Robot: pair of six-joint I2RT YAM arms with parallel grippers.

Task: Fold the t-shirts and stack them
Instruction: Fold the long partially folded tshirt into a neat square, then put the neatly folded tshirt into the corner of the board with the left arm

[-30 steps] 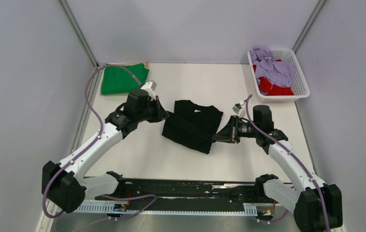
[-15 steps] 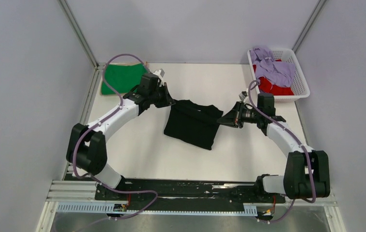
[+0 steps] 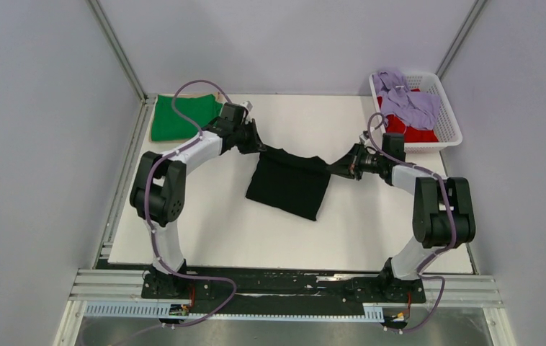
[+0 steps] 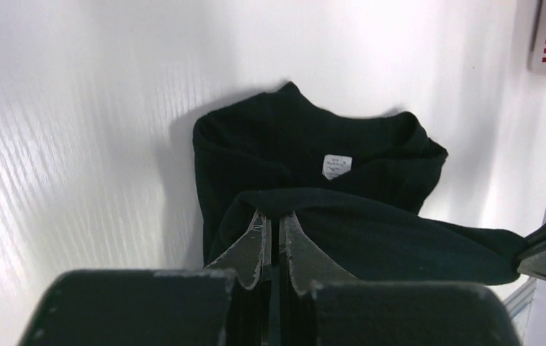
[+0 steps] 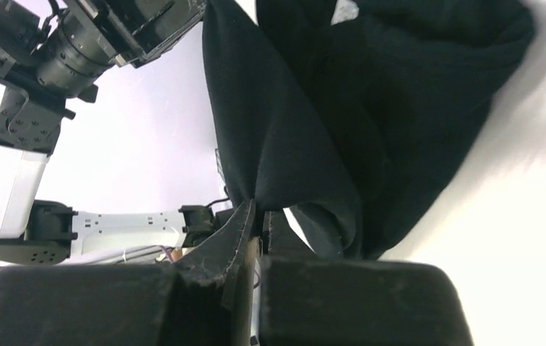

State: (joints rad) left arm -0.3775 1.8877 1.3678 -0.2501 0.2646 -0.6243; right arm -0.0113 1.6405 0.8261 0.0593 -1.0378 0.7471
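Observation:
A black t-shirt (image 3: 288,186) lies folded mid-table, its far edge lifted and stretched between both grippers. My left gripper (image 3: 261,146) is shut on the shirt's far left corner; in the left wrist view the fingers (image 4: 254,241) pinch black cloth (image 4: 371,231) below the collar and its white label (image 4: 336,166). My right gripper (image 3: 333,168) is shut on the far right corner, cloth (image 5: 313,130) hanging from its tips (image 5: 259,216). A folded green t-shirt (image 3: 176,119) lies at the far left. Lavender (image 3: 407,101) and red (image 3: 408,132) t-shirts sit in the basket.
The white lattice basket (image 3: 450,130) stands at the far right corner. Grey walls enclose the table on three sides. The arms' black base rail (image 3: 277,285) runs along the near edge. White tabletop (image 3: 256,238) shows in front of the black shirt.
Both grippers have carried the black shirt's lifted edge toward the far side, folding it over itself. The arms have stretched out further. The green shirt and the basket have not moved.

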